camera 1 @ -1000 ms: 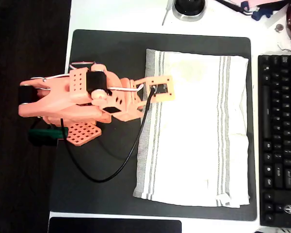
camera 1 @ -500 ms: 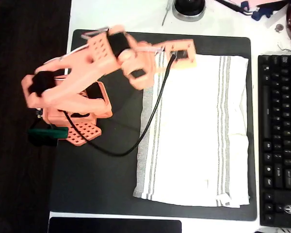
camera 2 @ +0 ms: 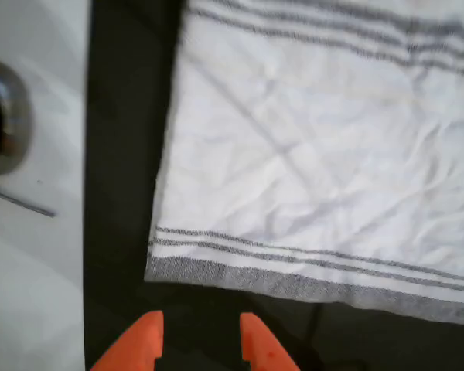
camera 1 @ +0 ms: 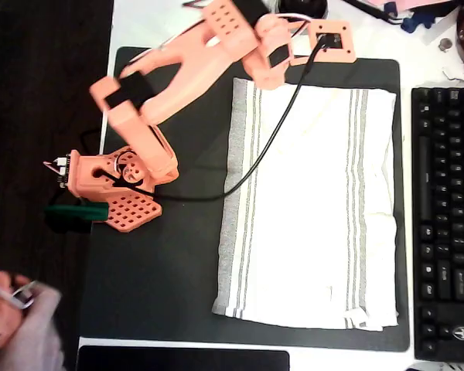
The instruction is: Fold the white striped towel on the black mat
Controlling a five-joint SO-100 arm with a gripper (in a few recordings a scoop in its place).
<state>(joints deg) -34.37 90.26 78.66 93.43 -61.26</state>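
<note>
White table (camera 1: 185,23) carries the black mat (camera 1: 170,294); black keyboard (camera 1: 445,216) on table at overhead-view right, just beside mat edge. Round dark object (camera 1: 301,11) w/ metal rim on bare table, near the gripper (camera 2: 195,340) in wrist view. Dark flat item (camera 1: 182,360) at table's lower edge, well away from gripper.

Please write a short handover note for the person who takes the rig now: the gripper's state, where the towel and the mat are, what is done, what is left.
Gripper: open and empty, over the black mat just off a corner of the white striped towel, touching neither.
Towel: lies flat and unfolded on the mat, toward its right side in the overhead view; tag at the bottom right corner.
Arm: reaches over the mat's top edge.
Done: nothing is folded yet.
Left: grasp an edge or corner and fold the towel over itself on the mat.
</note>
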